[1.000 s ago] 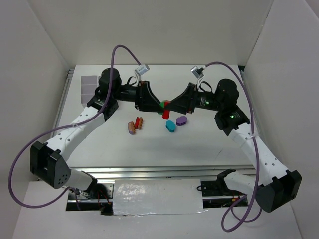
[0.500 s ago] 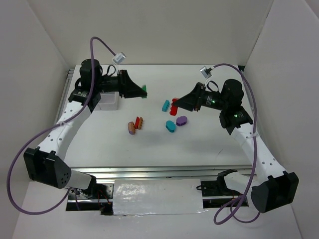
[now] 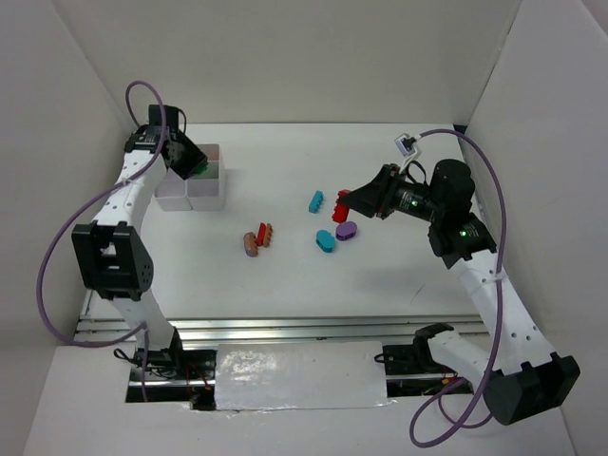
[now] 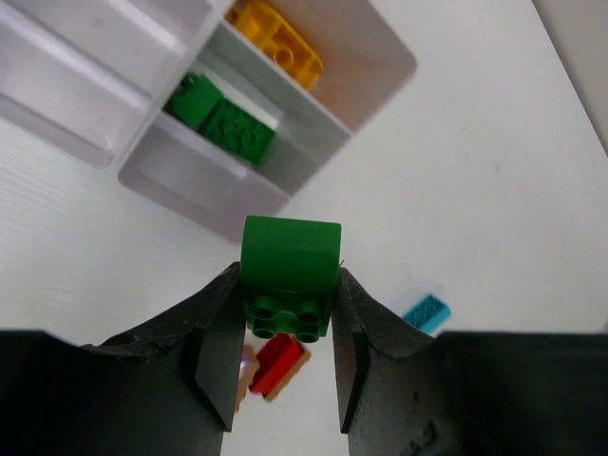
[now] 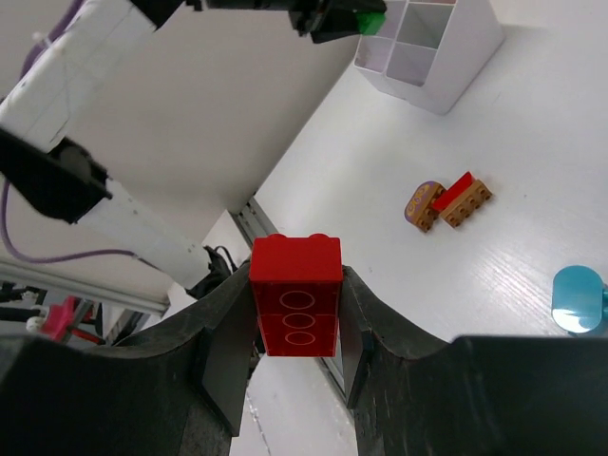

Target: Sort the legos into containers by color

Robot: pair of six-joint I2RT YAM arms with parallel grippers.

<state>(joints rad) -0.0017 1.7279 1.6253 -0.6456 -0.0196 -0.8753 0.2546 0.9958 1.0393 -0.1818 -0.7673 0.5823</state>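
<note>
From above, the left gripper (image 3: 196,167) hangs over the white tray (image 3: 211,198) at the far left of the tabletop (image 3: 285,285), clenched on a green lego (image 3: 199,170). The right gripper (image 3: 343,203) grasps a red lego (image 3: 341,199) near the purple oval (image 3: 347,230)

Left wrist: the green lego sits between the jaws, with two green pieces (image 4: 220,116) and a yellow-orange lego (image 4: 275,40) in neighbouring compartments below

Right wrist: the red lego is pinched between both fingers, clear of the tabletop

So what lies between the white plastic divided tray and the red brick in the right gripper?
Only a teal plastic brick, beside the red brick; the rest is bare, as the top view shows.
</note>
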